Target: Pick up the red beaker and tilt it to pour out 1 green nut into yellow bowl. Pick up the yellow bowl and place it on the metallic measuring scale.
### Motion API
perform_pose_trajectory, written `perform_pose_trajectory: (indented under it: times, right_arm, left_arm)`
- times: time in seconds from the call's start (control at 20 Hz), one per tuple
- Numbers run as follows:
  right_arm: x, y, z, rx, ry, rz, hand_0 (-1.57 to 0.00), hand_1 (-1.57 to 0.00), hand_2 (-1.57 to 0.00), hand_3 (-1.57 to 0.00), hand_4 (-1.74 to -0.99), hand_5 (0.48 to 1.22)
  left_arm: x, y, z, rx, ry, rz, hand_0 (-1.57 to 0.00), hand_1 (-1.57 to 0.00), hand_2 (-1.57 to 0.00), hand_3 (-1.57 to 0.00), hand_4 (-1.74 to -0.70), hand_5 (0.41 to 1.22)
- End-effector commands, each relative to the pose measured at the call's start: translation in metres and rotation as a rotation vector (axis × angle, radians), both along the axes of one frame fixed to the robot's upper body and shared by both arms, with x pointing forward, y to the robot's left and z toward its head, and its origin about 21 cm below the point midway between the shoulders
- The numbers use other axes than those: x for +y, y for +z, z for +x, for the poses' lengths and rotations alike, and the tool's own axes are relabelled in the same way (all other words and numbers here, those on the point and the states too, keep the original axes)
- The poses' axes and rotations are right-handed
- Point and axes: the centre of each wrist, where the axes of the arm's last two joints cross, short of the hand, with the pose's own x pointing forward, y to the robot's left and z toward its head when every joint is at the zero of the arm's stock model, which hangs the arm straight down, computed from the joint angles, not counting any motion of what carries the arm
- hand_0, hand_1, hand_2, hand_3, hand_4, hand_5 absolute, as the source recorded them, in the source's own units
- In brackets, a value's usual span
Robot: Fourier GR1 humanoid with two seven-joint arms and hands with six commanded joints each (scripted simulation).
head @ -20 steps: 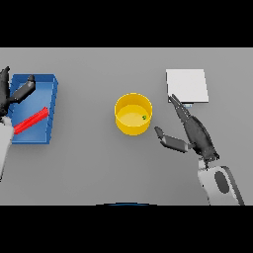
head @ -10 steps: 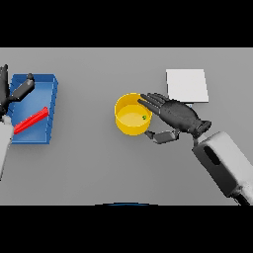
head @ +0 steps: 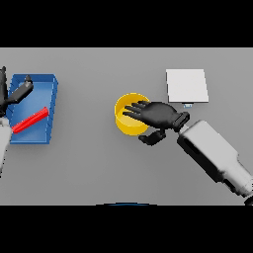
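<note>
The yellow bowl (head: 125, 124) stands mid-table. My right hand (head: 157, 116) lies over its right half with fingers stretched across the opening and the thumb curled below the rim, so the bowl's inside is mostly hidden. The red beaker (head: 30, 120) lies on its side in the blue tray (head: 43, 87) at the left. My left hand (head: 16, 94) hovers over the tray's upper left corner, fingers relaxed, holding nothing. The metallic scale (head: 186, 85) is a pale square plate at the upper right.
The blue tray sits near the table's left edge. My right forearm (head: 215, 155) stretches from the lower right toward the bowl, just below the scale.
My right hand has slid left from beside the bowl to over its right half, turning palm-down. The left hand, beaker and bowl have stayed put.
</note>
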Motion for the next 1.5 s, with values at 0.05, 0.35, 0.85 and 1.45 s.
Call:
perform_pose_trajectory:
  times: [0.05,0.35,0.85,1.45]
  right_arm:
    - [0.005,-0.003,0.004,0.021,0.015,-0.026,0.0,0.0,0.0,0.0,-1.238,0.727]
    - [0.025,-0.002,0.017,0.008,0.036,-0.109,0.0,0.0,0.0,0.0,-1.259,0.734]
    - [0.029,-0.013,0.023,0.121,-0.03,-0.196,-0.03,-0.04,-0.07,-0.14,-1.302,0.805]
    - [0.025,-0.01,0.02,0.163,0.009,-0.185,-1.45,-1.45,-1.27,-1.32,-1.693,1.188]
  left_arm:
    - [0.0,0.002,0.002,-0.003,0.011,0.006,0.0,0.0,0.0,0.0,-0.74,0.698]
    - [0.006,0.002,-0.003,-0.005,-0.003,0.004,0.0,0.0,0.0,0.0,-0.74,0.697]
    - [0.007,0.006,0.002,-0.009,0.006,0.004,0.0,0.0,0.0,0.0,-0.75,0.701]
    - [0.006,0.004,0.002,-0.007,-0.002,0.027,0.0,0.0,0.0,0.0,-0.74,0.69]
